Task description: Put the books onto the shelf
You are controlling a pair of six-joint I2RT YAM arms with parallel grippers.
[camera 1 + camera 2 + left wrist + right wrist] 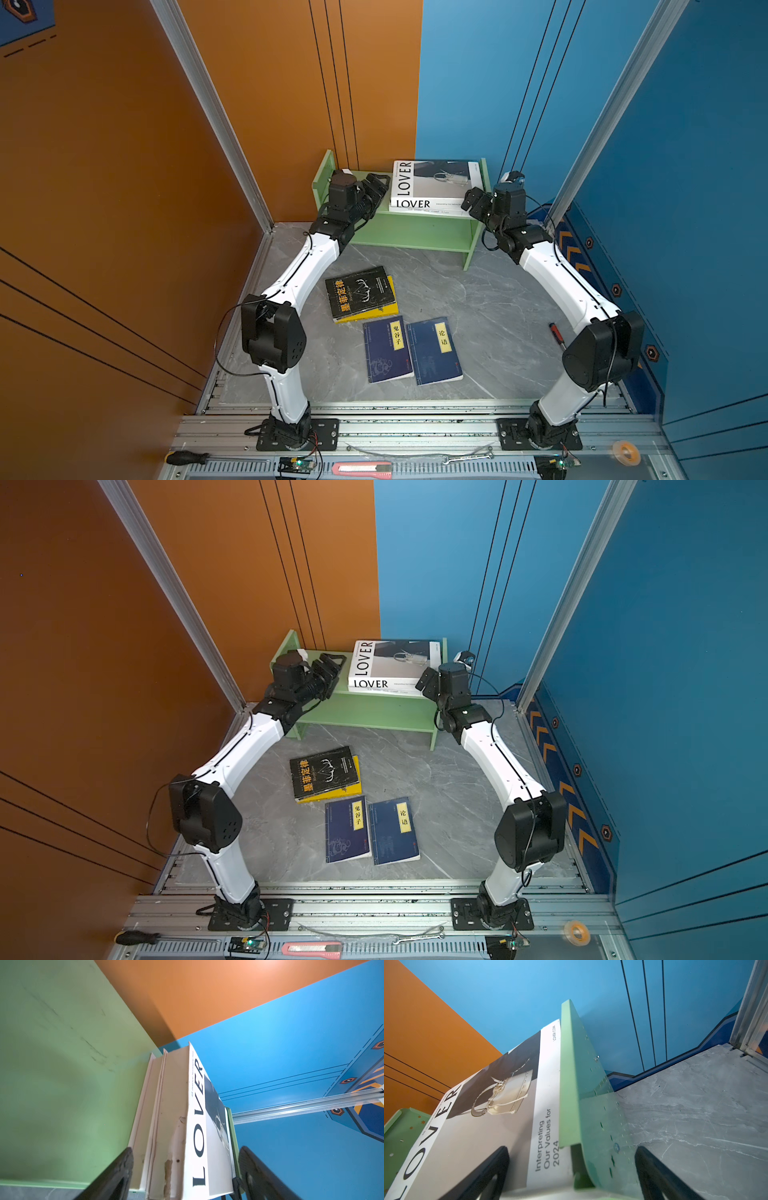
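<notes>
Shelf (pixel 415 232) top: LOVER book (pixel 432 183) atop 2nd white bk (pixel 143 1136) (both flat).

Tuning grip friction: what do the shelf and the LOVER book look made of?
Shelf: probably painted sheet metal, matte pale green; thin panels, punched holes, screw heads. Could be plastic. LOVER book: paper, smooth white cover; torn, frayed edge in the left wrist view.

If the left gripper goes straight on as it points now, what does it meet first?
Probably the LOVER book and the white book under it: their edges lie straight ahead, between the open jaws of the left gripper.
</notes>
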